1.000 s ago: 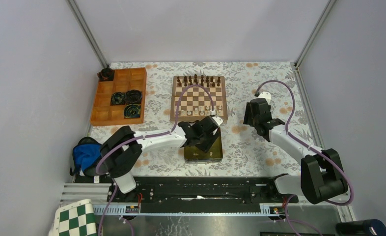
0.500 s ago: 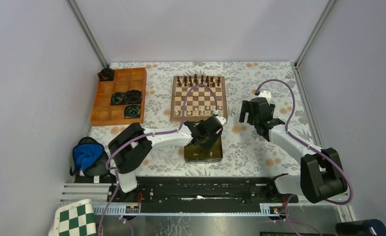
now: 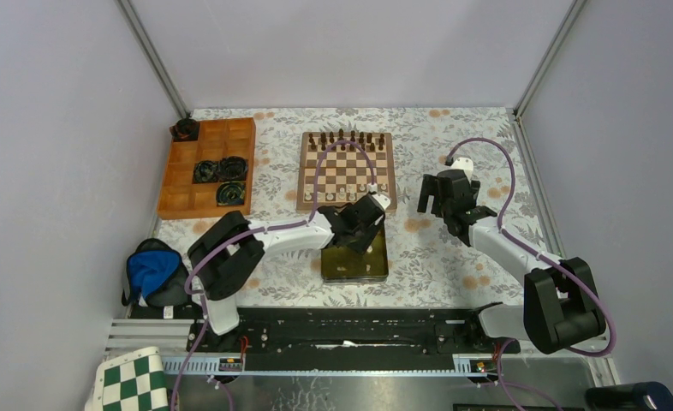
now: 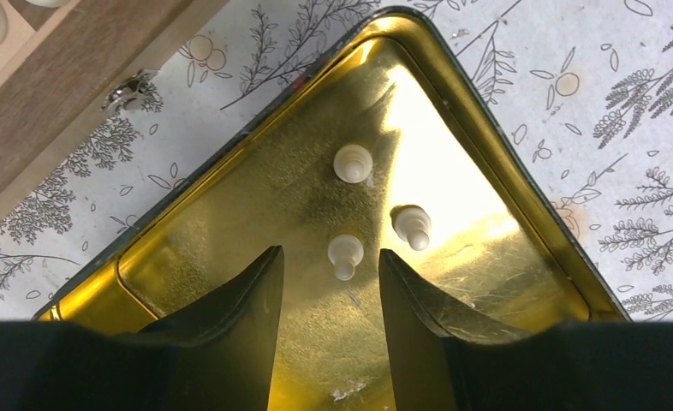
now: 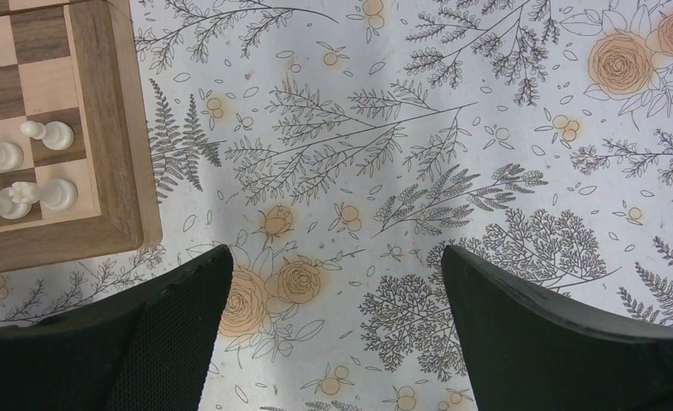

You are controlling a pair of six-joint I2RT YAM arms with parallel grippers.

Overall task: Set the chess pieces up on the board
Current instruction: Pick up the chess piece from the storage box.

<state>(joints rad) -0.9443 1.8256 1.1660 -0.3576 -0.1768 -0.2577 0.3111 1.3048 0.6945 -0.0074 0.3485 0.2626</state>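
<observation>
Three cream-white chess pieces lie in a gold tin [image 4: 230,214] in front of the board [image 4: 76,111]. My left gripper [image 4: 330,261] hangs open over the tin. One pawn [image 4: 345,254] lies just ahead of its tips, between them and untouched. Two more pawns [image 4: 353,163] [image 4: 411,227] lie beyond. My right gripper [image 5: 333,257] stands wide open over the flowered cloth, right of the board's corner [image 5: 119,128], holding nothing. White pieces [image 5: 49,134] stand on the near squares. From above, the left gripper [image 3: 356,242] is over the tin [image 3: 354,265] and the right gripper [image 3: 430,204] is beside the board [image 3: 302,171].
Dark brown pieces [image 3: 343,139] line the board's far rows. An orange compartment tray [image 3: 166,184] with dark bundles sits at the left. A blue cloth bag [image 3: 149,267] lies near the left arm's base. A green-and-white checkered mat [image 3: 132,381] is at the bottom left.
My right gripper has opened wide. My left gripper has edged toward the board over the tin, its jaws slightly narrower.
</observation>
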